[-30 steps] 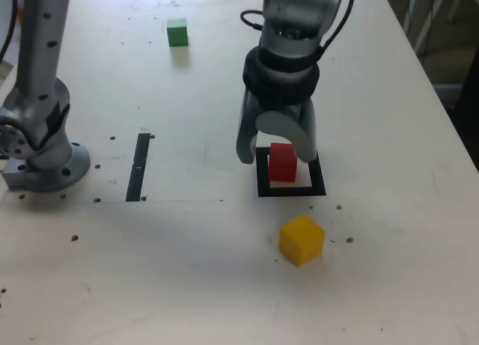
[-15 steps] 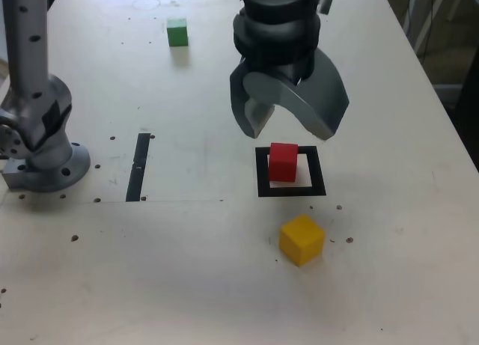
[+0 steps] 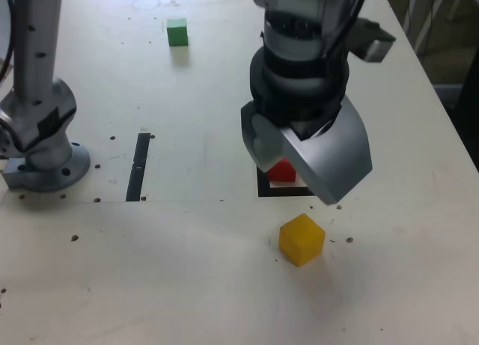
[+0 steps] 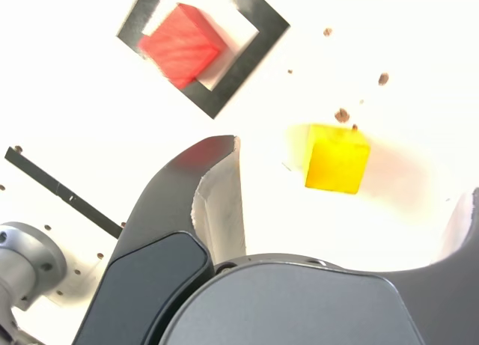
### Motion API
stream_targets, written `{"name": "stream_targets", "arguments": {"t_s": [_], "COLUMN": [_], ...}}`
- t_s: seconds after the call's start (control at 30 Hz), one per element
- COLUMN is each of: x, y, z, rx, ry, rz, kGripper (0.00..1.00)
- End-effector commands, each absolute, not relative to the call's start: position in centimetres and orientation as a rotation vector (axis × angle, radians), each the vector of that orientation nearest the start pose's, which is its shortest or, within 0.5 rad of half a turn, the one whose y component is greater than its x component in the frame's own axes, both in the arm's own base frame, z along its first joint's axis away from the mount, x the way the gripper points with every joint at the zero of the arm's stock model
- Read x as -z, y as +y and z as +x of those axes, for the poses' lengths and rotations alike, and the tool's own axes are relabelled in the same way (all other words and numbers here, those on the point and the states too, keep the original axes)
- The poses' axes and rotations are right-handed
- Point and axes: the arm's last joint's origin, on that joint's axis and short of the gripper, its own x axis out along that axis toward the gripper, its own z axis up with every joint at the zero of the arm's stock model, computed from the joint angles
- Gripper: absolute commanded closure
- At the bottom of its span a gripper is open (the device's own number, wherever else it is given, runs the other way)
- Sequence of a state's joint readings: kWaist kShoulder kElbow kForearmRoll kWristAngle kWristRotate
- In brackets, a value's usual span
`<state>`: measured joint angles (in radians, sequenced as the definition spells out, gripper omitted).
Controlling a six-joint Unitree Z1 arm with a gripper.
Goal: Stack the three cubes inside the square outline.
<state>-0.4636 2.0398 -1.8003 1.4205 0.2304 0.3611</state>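
In the exterior view the red cube (image 3: 281, 170) sits inside the square outline (image 3: 263, 188), mostly hidden behind my gripper (image 3: 298, 180). The gripper hangs above it, open, jaws spread wide and empty. The yellow cube (image 3: 301, 239) lies on the table just in front of the outline. The green cube (image 3: 177, 31) sits far back towards the exterior view's left. In the wrist view the red cube (image 4: 179, 44) rests free in the square outline (image 4: 262, 22), and the yellow cube (image 4: 337, 158) shows between the fingers of the gripper (image 4: 346, 173), below them.
A narrow black strip (image 3: 138, 165) lies on the table at the exterior view's left of the outline. The arm's grey base (image 3: 41, 154) stands at the left edge. Small dark specks dot the table near the yellow cube. The table's right edge is close.
The gripper let go of the red cube, rose, opened wide and shifted forward towards the yellow cube. The red cube stayed in the outline.
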Motion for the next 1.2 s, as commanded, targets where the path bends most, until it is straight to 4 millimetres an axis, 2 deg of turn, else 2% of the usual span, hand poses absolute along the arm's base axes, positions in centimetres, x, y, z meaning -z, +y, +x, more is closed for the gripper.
{"name": "stream_targets", "arguments": {"t_s": [0.0, 0.23, 0.53, 0.87, 1.17], "x": [-29.9, -29.1, -25.9, -24.6, -21.9], "y": [-16.3, -17.0, -16.8, -16.9, -17.0], "z": [33.9, 33.5, 33.4, 33.5, 33.7], "rx": [0.494, 0.544, 0.508, 0.510, 0.516], "ry": [1.539, 1.546, 1.596, 1.584, 1.604], "rz": [0.879, 0.935, 0.924, 0.923, 0.934], "kGripper": [0.00, 0.01, 0.01, 0.01, 0.01]}}
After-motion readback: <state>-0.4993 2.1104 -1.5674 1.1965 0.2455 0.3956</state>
